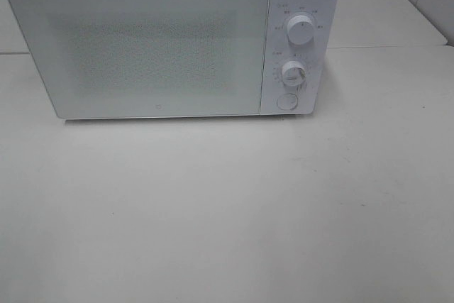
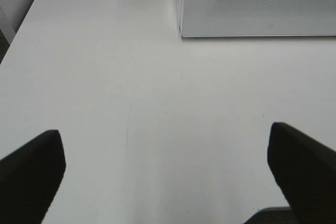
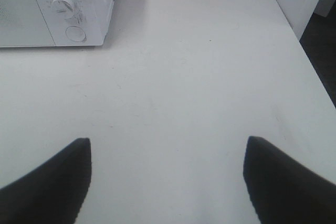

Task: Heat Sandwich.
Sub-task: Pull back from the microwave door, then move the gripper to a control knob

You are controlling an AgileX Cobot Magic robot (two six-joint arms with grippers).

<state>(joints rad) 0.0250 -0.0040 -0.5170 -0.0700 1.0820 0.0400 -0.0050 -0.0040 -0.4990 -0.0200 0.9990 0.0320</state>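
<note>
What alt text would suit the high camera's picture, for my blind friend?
A white microwave, door shut, stands at the back of a pale table. Its side panel carries an upper dial, a lower dial and a round button.

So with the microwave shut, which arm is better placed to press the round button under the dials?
Probably the right. The round button sits at the right end of the microwave, and it shows ahead of the open right gripper; the left gripper, also open, faces only the far end of the door.
</note>
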